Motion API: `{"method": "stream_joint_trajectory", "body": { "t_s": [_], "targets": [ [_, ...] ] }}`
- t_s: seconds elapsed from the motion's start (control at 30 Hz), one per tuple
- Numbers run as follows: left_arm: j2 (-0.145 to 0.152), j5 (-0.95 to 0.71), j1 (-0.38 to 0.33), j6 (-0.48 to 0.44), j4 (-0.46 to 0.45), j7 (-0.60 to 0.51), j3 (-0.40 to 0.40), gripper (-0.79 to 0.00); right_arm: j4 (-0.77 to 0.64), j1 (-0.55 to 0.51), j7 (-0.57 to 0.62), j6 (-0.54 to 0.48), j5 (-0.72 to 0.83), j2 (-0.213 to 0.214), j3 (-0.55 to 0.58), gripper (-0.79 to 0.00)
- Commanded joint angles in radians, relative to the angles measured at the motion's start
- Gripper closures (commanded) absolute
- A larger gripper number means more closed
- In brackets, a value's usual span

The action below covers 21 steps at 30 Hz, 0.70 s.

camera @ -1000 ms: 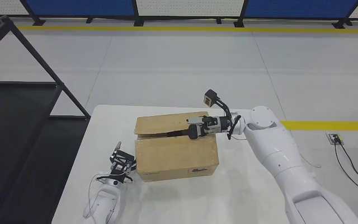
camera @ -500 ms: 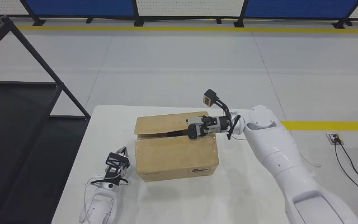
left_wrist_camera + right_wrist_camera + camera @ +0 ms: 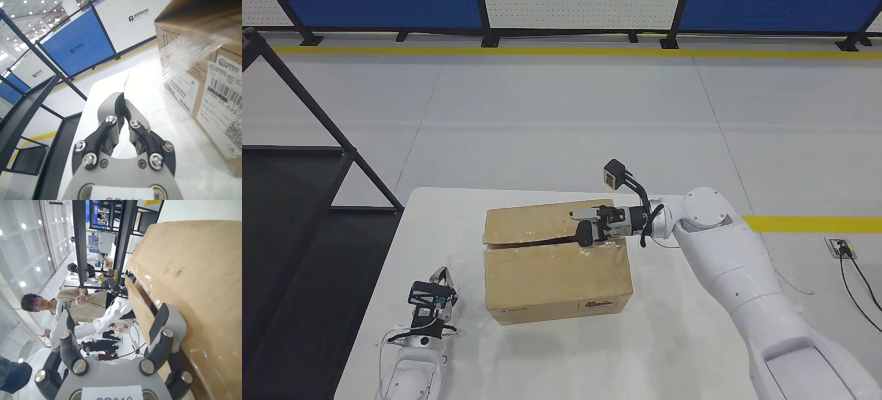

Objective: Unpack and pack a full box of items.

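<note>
Cardboard box point(image 3: 557, 275) near the middle of the white desk point(image 3: 672, 335), its top flaps down but not sealed: a dark gap runs along the seam, with the rear flap point(image 3: 537, 218) lifted slightly above the front one. The right gripper point(image 3: 582, 230) lies over the top of the box at this seam. Its fingers are spread wide, one finger point(image 3: 162, 321) resting against the flap edge by the gap and the other point(image 3: 66, 323) free in the air. The left gripper point(image 3: 432, 298) sits low over the desk, beside the box's left end and apart from it. Its fingers point(image 3: 119, 102) are pressed together at the tips, and whether they pinch anything cannot be told. A loose strip of clear tape point(image 3: 181, 56) hangs from the box's upper corner on that side, above printed labels point(image 3: 221, 94). A black metal rack point(image 3: 302, 200) stands off the desk's left edge.
</note>
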Motion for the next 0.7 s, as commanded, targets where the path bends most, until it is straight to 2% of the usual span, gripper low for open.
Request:
{"method": "stream_joint_trajectory", "body": {
  "t_s": [0.0, 0.67],
  "targets": [
    [-0.001, -0.005, 0.009, 0.007, -0.009, 0.005, -0.006, 0.0, 0.003, -0.003, -0.025, 0.001, -0.012, -0.004, -0.007, -0.785],
    [-0.02, -0.027, 0.044, 0.08, -0.056, 0.031, -0.034, 0.0, 0.015, -0.019, -0.055, -0.011, -0.027, -0.011, -0.014, -0.785]
  ]
}}
